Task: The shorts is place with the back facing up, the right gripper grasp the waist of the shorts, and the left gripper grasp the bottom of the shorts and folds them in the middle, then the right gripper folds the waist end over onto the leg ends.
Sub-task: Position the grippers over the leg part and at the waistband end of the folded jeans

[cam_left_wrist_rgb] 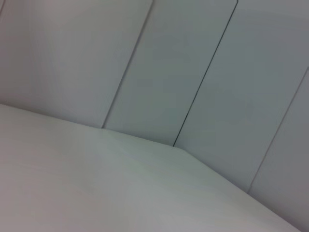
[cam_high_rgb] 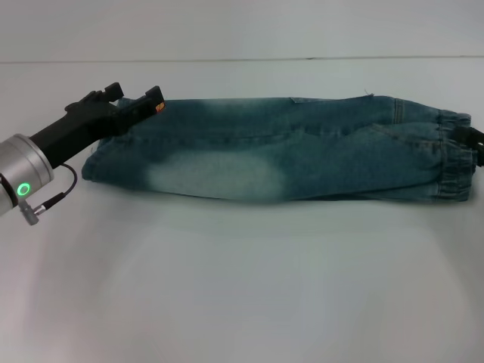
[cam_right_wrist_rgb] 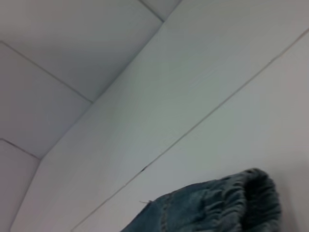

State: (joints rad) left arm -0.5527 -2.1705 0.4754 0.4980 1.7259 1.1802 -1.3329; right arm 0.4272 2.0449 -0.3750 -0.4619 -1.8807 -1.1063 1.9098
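— What is seen nearest on the white counter (cam_high_rgb: 242, 302)?

— A bare stretch of its surface is seen in front. Behind it, the shorts (cam_high_rgb: 287, 155) are laid across the middle in a long band, folded lengthwise, with a pale faded patch toward the near edge.

— Where is the waist?

— The waist (cam_high_rgb: 452, 155) is found at the robot's right end of the band, gathered and puckered. In the right wrist view the same ruffled band (cam_right_wrist_rgb: 246, 198) is shown close up, with nothing resting on it. A small dark part of the right tool (cam_high_rgb: 476, 144) is glimpsed at the picture's edge, just beside the waist. Its fingers are spread.

— And the other end?

— The bottom of the shorts (cam_high_rgb: 102, 159) is placed at the robot's left. The left tool (cam_high_rgb: 140, 104) is held over the far corner of that end, on its silver wrist with the green light lit. An orange spot (cam_high_rgb: 160, 108) is seen beside its tip. The fingers are apart, not closed on the denim.

— What is found farther back?

— Only the counter's far edge and a plain panelled wall (cam_left_wrist_rgb: 193, 72) are shown; in the left wrist view the wall and counter alone are seen
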